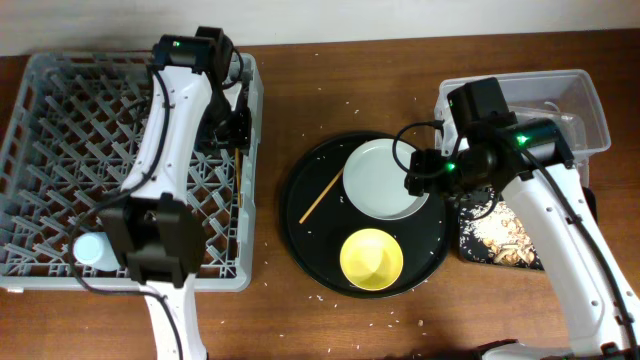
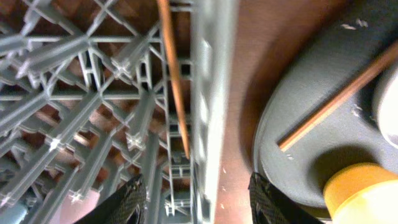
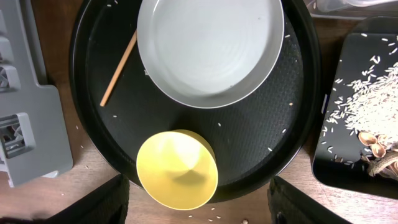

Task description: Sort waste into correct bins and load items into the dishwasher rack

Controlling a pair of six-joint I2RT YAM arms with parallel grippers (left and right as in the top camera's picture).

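The grey dishwasher rack [image 1: 60, 90] fills the left side, with a small blue cup [image 1: 90, 250] in its front left corner. My left gripper [image 1: 232, 125] is open and empty over the rack's right wall [image 2: 208, 106]. A chopstick [image 2: 174, 74] lies inside the rack below my left gripper [image 2: 199, 202]. A second chopstick [image 1: 322, 196], the pale plate [image 1: 385, 180] and the yellow bowl [image 1: 372, 258] sit on the round black tray [image 1: 310, 240]. My right gripper [image 1: 425, 180] is open and empty above the right rim of the plate. The pink cup is not clearly visible.
The clear tub [image 1: 590, 100] stands at the back right with pale scraps inside. The small black tray [image 1: 470, 240] in front of it holds rice and tan food bits [image 3: 367, 124]. White crumbs are scattered on the wooden table [image 1: 330, 70].
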